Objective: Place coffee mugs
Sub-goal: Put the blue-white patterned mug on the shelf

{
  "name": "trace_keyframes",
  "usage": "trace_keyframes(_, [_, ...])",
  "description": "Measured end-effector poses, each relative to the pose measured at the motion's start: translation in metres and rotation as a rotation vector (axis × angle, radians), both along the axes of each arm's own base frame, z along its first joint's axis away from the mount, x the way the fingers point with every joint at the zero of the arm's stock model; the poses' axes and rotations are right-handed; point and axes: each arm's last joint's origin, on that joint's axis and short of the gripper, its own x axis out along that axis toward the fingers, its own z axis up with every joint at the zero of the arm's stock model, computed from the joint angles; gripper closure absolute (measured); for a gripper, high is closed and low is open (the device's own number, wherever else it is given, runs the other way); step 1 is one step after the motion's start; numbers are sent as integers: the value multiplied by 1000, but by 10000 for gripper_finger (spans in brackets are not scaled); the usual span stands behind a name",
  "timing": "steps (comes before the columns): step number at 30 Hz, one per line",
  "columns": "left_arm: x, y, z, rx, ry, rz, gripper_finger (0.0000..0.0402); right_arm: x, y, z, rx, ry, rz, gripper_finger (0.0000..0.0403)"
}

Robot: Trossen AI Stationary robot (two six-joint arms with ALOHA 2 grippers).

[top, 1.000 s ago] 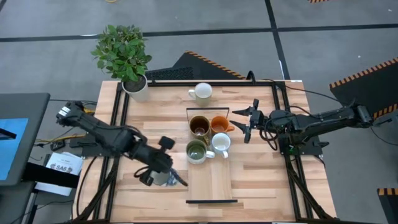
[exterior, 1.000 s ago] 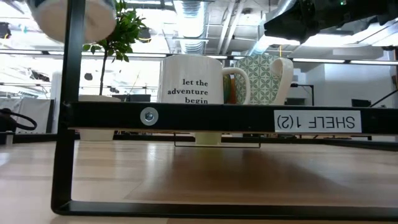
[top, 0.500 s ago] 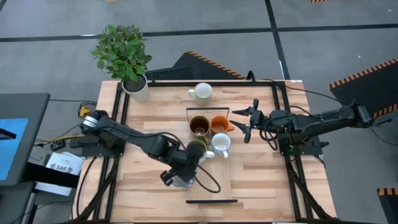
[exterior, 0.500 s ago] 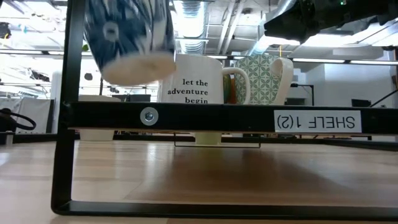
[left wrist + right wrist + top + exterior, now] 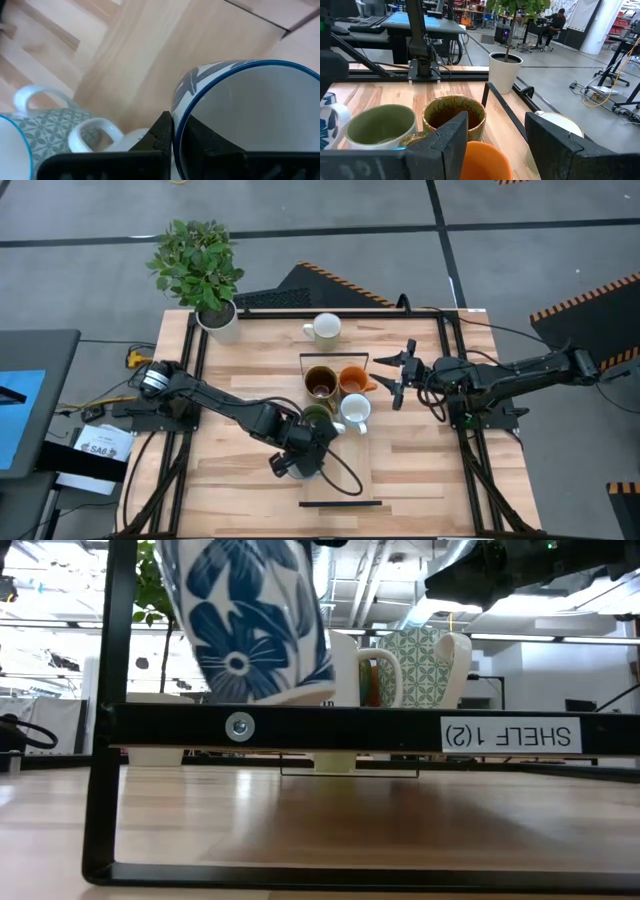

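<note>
My left gripper [image 5: 303,462] is shut on a white mug with blue flowers [image 5: 250,625], over the near part of the wooden shelf board [image 5: 345,470]. In the low view the mug is tilted, with its base at the level of the shelf's front rail [image 5: 330,728]. On the board stand a brown mug [image 5: 320,382], an orange mug [image 5: 352,380], an olive green mug [image 5: 316,420] and a white mug [image 5: 355,410]. Another white mug [image 5: 325,328] stands on the table beyond the shelf. My right gripper [image 5: 393,377] is open, just right of the orange mug [image 5: 480,160]. My left gripper holds the blue-flowered mug by its rim wall [image 5: 176,107], with one finger [image 5: 161,131] outside and one finger [image 5: 200,137] inside the mug. The mug hangs tilted in the hold. Whether its base touches the shelf, I cannot tell.
A plant in a white pot [image 5: 218,320] stands at the table's far left corner. The shelf has a black metal frame with a post [image 5: 105,710] at its near left. Bare wood lies to the left and right of the shelf.
My left gripper has carried the blue-flowered mug toward the table's right, from the bare table onto the near part of the shelf, and down. In the low view the mug has sunk from the top edge to the level of the front rail.
</note>
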Motion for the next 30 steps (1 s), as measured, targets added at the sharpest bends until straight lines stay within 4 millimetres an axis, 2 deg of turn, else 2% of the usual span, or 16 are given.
trace_keyframes(7, [3, 1, 2, 2, -32, -16, 383, 0, 0, 0, 0, -1, 0, 182])
trace_keyframes(13, [7, 2, -3, 7, -28, -2, 364, 0, 0, 0, 0, 0, 0, 182])
trace_keyframes(23, [10, 1, -12, 45, -15, -6, 357, 0, 0, 0, 0, 0, 0, 182])
trace_keyframes(30, [14, 2, -10, 77, -60, 14, 318, 0, 0, 0, 0, 0, 0, 182])
